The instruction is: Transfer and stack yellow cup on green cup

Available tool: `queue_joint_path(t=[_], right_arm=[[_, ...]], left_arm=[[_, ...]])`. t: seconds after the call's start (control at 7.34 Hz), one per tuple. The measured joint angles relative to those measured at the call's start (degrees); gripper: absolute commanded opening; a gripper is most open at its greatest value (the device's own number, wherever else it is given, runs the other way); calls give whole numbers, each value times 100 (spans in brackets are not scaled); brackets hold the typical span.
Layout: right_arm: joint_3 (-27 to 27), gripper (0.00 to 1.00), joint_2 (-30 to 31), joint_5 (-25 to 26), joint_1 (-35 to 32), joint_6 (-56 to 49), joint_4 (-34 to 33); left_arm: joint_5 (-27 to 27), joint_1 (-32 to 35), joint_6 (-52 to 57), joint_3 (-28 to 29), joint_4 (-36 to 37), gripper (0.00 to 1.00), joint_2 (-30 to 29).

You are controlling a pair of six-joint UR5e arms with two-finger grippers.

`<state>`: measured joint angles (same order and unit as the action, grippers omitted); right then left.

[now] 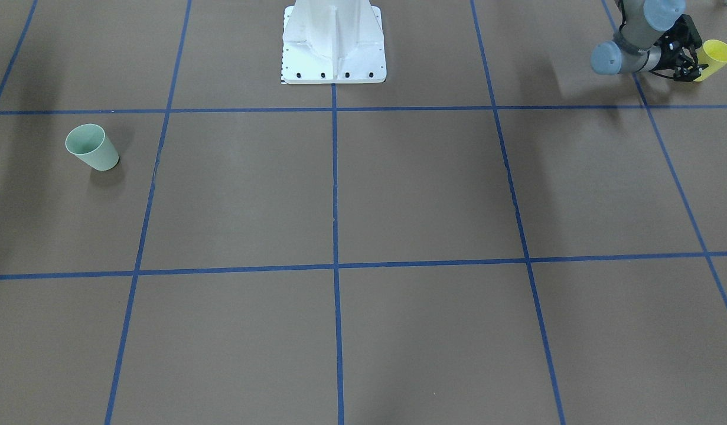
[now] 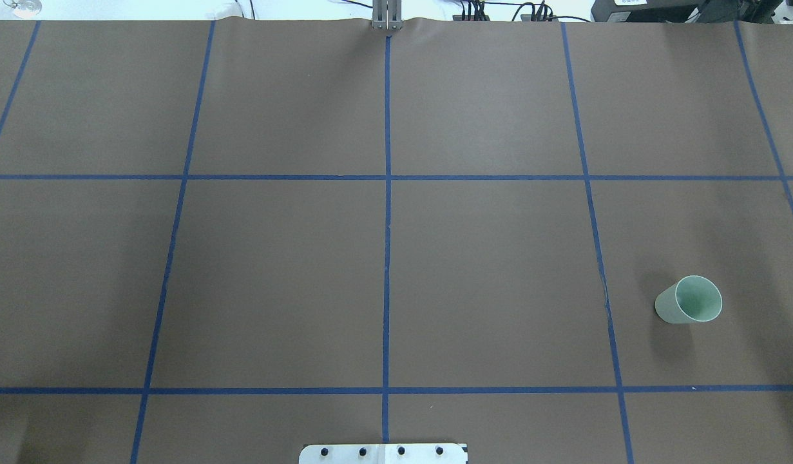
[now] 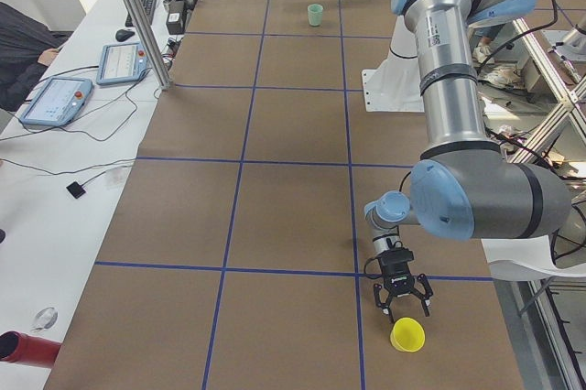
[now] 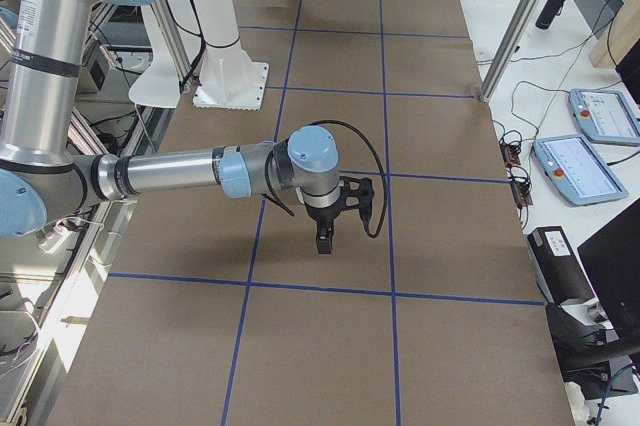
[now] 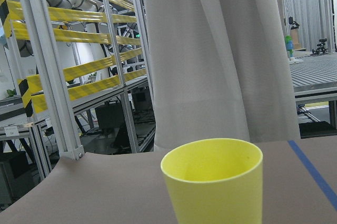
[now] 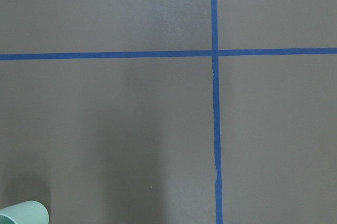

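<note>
The yellow cup (image 1: 716,58) stands upright near the table's end on my left side; it also shows in the exterior left view (image 3: 407,335) and fills the lower middle of the left wrist view (image 5: 215,182). My left gripper (image 1: 693,69) is low beside it, open, jaws spread toward the cup and apart from it (image 3: 403,308). The green cup (image 1: 93,147) stands upright far off on my right side (image 2: 689,300), its rim at the bottom left corner of the right wrist view (image 6: 23,214). My right gripper (image 4: 324,244) hangs above the table, open.
The brown table (image 2: 274,270) carries a blue tape grid. The white robot base (image 1: 333,44) stands at mid-table on my side. Operator desks with tablets (image 3: 57,100) and posts (image 3: 137,19) line the far edge.
</note>
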<state>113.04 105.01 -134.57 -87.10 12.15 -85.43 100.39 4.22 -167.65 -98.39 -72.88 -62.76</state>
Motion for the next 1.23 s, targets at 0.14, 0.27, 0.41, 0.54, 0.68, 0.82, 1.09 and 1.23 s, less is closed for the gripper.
queue_joint_path(t=[0.14,0.27,0.41,0.54,0.68,0.82,1.09,1.23], right_arm=[[3,100,1,-1,0,-2,0],[7,100,0,-3,0,-2,0],[8,100,-3,-1,0,-2,0],[9,100,-6,0,0,-2,0],[9,100,-6,1,0,-3,0],[8,100,-7,1,0,-2,0],[9,100,-7,1,0,-2,0],[13,100,-13,1,0,-2,0]], left_arm=[[-21,0,53,12,-102,100,67],[-68,-3,79,59,-226,100,105],[-113,-6,88,144,-344,100,115],[-137,-11,91,235,-458,100,102],[-148,-14,94,329,-548,100,82],[-155,-23,98,455,-670,100,69],[-169,-32,103,715,-924,93,100],[-183,-37,111,810,-1005,45,109]])
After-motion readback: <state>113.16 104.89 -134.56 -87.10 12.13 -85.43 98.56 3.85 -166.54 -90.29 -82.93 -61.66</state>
